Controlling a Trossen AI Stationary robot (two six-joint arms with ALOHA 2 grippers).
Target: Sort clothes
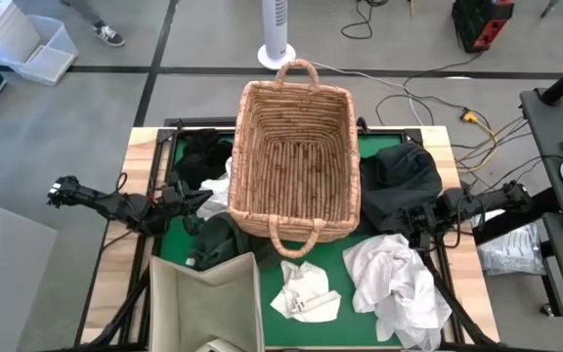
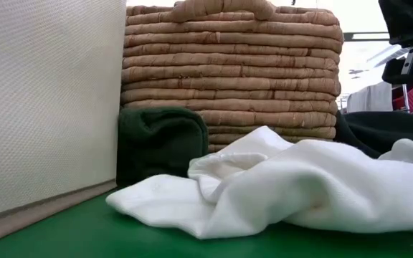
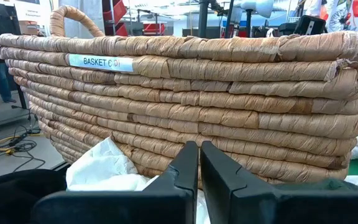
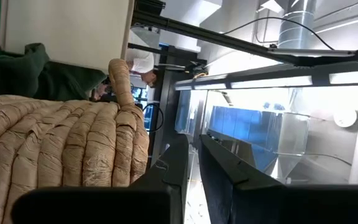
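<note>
Left end effector [image 1: 206, 196]: I see its fingers pressed together with nothing between them; it hovers just beside the left wall of the tan woven wicker basket with handles [image 1: 295, 103].
Right end effector [image 1: 399, 211]: I read its fingers as nearly closed and holding nothing; it sits just beside the basket's right wall, at the edge of the black garment heap [image 1: 402, 181].
Basket: it looks empty to me, its woven floor bare.
Beige fabric bin [image 1: 206, 293]: it stands near the left end effector, towards the front of the green-topped desk [image 1: 333, 259]; I see something whitish inside it.
Dark clothes: a black piece [image 1: 198, 156] and a dark green piece [image 1: 218, 235] lie either side of the left end effector.
White clothes: a large crumpled white garment [image 1: 399, 284] lies in front of the right end effector, a smaller white piece [image 1: 304, 291] between it and the bin, and another white scrap [image 1: 218, 188] touches the basket by the left end effector.
Progress: I judge sorting not yet started; every garment I can see is loose on the desk.
</note>
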